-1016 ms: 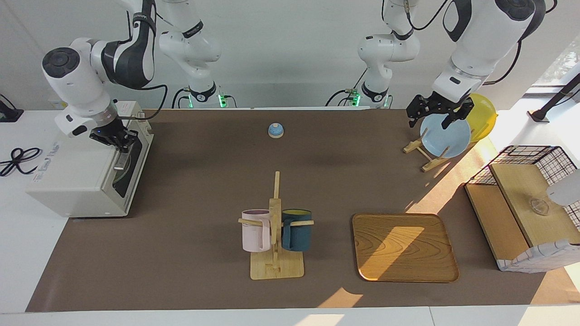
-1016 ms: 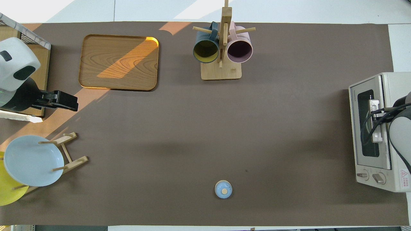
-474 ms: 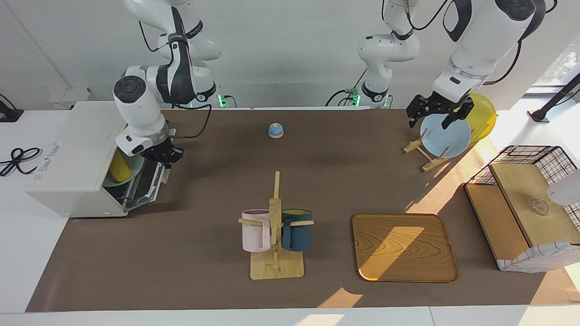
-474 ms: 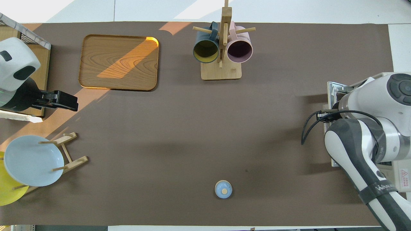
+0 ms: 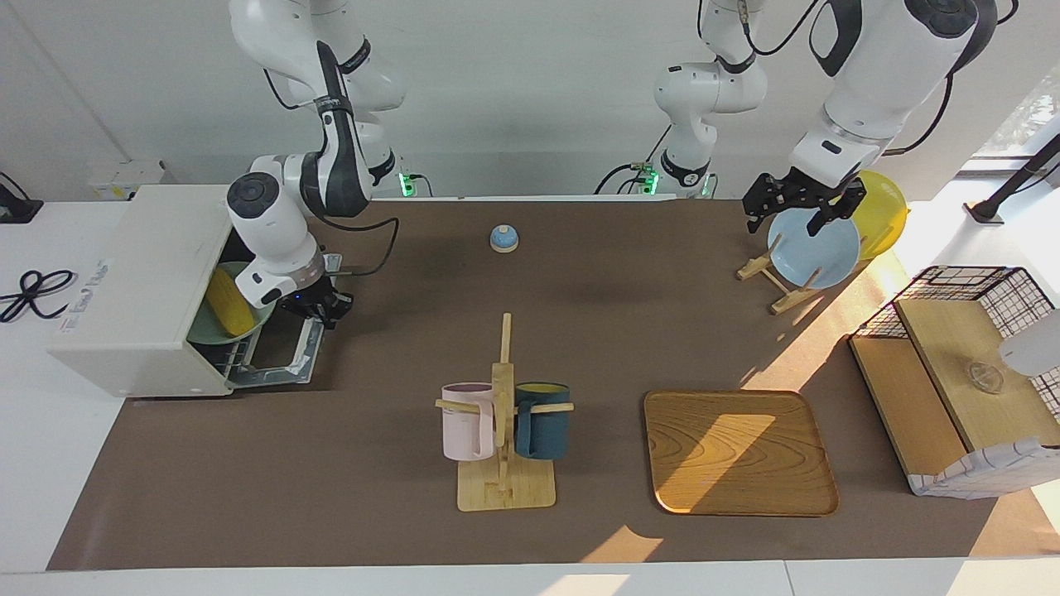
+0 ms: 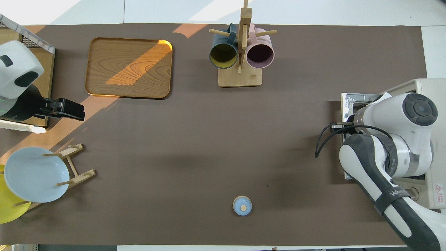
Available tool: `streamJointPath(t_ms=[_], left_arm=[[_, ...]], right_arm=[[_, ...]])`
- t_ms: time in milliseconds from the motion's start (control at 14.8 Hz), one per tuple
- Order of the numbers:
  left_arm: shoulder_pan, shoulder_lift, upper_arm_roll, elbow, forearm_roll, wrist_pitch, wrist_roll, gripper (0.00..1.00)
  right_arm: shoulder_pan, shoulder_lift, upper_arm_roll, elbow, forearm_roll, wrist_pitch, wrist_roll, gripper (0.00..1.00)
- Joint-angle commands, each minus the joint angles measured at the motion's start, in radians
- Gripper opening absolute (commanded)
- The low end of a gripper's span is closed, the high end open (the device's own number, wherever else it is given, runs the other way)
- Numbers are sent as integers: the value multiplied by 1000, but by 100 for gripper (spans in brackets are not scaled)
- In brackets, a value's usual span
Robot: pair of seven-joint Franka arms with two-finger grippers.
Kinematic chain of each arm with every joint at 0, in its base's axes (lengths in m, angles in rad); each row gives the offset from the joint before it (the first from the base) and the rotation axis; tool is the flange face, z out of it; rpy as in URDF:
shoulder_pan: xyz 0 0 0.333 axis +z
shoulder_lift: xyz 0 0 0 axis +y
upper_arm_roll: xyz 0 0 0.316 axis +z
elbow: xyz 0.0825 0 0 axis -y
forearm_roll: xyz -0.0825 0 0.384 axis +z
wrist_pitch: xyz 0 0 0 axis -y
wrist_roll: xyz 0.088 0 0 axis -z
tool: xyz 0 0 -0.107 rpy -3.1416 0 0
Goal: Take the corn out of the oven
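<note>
Corn in the open oven, right gripper at the dropped door

Glossy yellow corn cob (image 5: 228,300) lies in a pale green bowl (image 5: 217,329) inside the white boxy toaster oven (image 5: 141,285), long axis tilted, one end pointing out the opening. Right gripper (image 5: 317,307) (fingertips pressed together) sits just beside it, at the lowered door's handle; left gripper (image 5: 802,211), spread, waits over the table between a blue plate (image 5: 816,248) and a wooden tray.
</note>
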Motion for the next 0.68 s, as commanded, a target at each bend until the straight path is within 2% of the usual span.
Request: streamJointPath(t_ms=[0,271,339,610], left_arm=[[9,-19,-8,-18,16,4,6,100],[9,-19,-7,-18,16,4,6,100],[9,-19,-8,-18,16,4,6,100],[9,-19,-8,-18,16,4,6,100]], right_arm=[[-7,22,-14,-18,46,47,-8,0],[54,53,-12,26,57,47,53,0],[91,59,-14,51,57,16,77,0],[82,44,-23,189,23,-222,81,0]])
